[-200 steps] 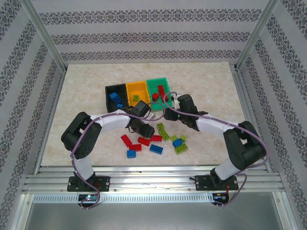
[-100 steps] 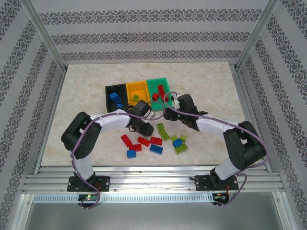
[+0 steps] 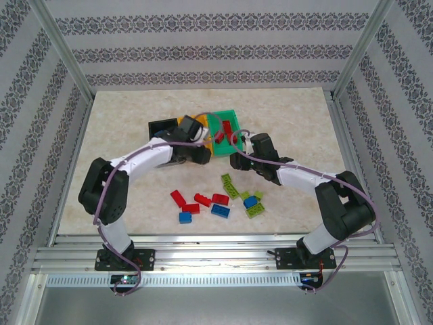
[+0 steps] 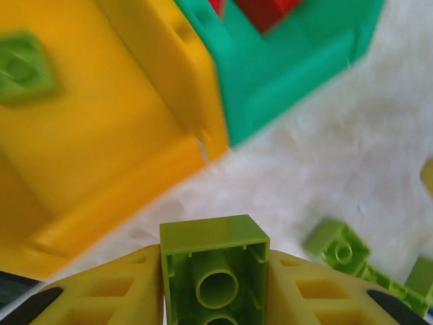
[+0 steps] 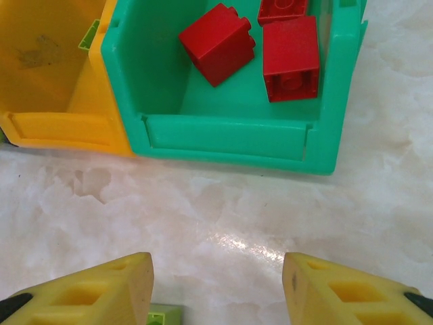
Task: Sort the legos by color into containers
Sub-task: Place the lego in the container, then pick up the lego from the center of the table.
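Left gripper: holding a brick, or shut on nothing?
Holding. The left gripper is shut on a lime green brick, clamped between its yellow fingers, with the orange-yellow bin ahead.

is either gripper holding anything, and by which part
The left gripper pinches a lime green brick by its two opposite side walls. The right gripper is open, holding nothing.

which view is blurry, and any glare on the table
Left wrist view: orange-yellow bin and green bin are smeared, the gripped lime brick sharper. Right wrist view: crisp, with a glare patch on the table. Top view: evenly lit.
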